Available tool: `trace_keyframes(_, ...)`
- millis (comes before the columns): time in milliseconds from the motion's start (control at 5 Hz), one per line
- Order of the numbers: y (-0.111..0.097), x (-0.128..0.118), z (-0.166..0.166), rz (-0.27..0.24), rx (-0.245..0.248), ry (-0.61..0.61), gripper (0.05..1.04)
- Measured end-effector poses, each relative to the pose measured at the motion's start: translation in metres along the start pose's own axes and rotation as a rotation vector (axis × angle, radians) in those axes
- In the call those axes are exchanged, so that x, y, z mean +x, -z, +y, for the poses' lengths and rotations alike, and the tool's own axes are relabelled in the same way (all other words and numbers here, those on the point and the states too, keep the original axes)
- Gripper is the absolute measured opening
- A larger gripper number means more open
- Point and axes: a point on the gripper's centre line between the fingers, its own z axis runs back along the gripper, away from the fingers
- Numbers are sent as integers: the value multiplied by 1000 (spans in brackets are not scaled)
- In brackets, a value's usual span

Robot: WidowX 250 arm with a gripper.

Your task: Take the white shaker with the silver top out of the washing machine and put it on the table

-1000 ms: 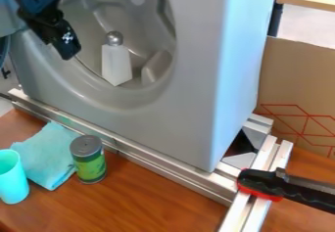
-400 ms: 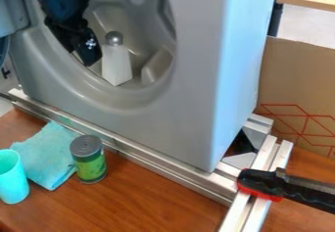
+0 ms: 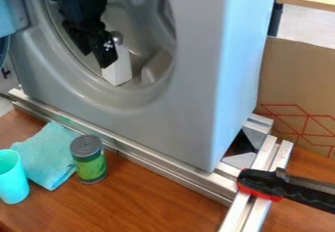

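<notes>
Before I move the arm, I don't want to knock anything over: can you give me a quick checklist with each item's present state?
1. Gripper at the grey housing's round opening: ok.
2. White container upright: ok.
3. Whole container in sight: not ok, the gripper hides part.
4. Gap between gripper and container: cannot tell, they overlap in this view.
5. Green can upright, away from the gripper: ok.
6. Turquoise cup upright: ok.

the black arm (image 3: 81, 2) slants down, its hand (image 3: 99, 59) lowermost.
</notes>
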Motion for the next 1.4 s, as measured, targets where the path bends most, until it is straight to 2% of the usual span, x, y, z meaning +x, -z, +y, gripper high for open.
trace_keyframes(400,10,12,5,10,25,-41,1001)
trace_keyframes(600,14,16,2,-11,2,-59,943)
trace_keyframes(800,15,18,0,-26,-14,-72,673)
trace_keyframes(1000,5,2,-8,-56,-7,-111,640)
trace_keyframes(1200,-24,-30,-11,-116,27,-183,640)
trace_keyframes(1400,-48,-58,-59,-103,48,-181,640)
